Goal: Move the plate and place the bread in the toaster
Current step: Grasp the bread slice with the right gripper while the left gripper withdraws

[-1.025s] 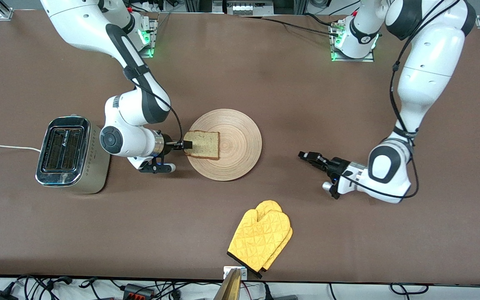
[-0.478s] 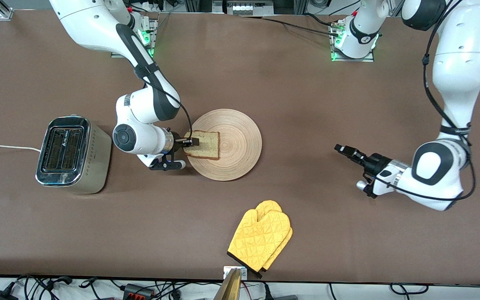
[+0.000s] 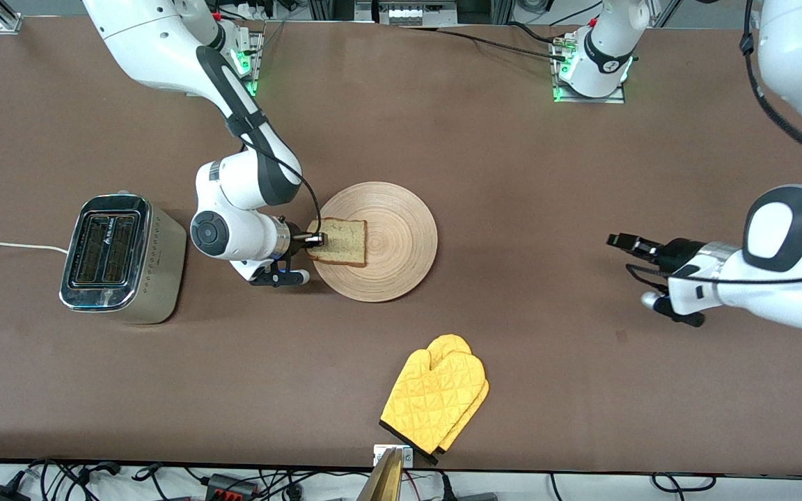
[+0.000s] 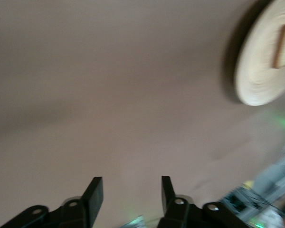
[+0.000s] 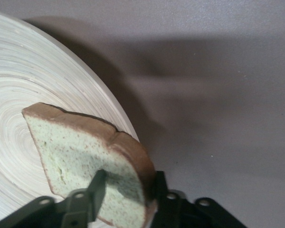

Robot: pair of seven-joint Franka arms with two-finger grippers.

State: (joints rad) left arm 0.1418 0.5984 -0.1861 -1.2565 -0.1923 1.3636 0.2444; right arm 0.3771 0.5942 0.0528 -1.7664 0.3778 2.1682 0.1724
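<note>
Brown cloth is spread over the table (image 3: 484,160). Near the middle, the plate (image 3: 401,243) is set, and the bread (image 3: 340,241) has its toaster-side edge between the closing fingers of the right gripper (image 3: 315,239). The left gripper (image 3: 625,242) is moving away with its fingers apart, over bare table. The bread is probably being picked up; next it must be lifted, carried and dropped into a slot of the toaster (image 3: 119,259)
</note>
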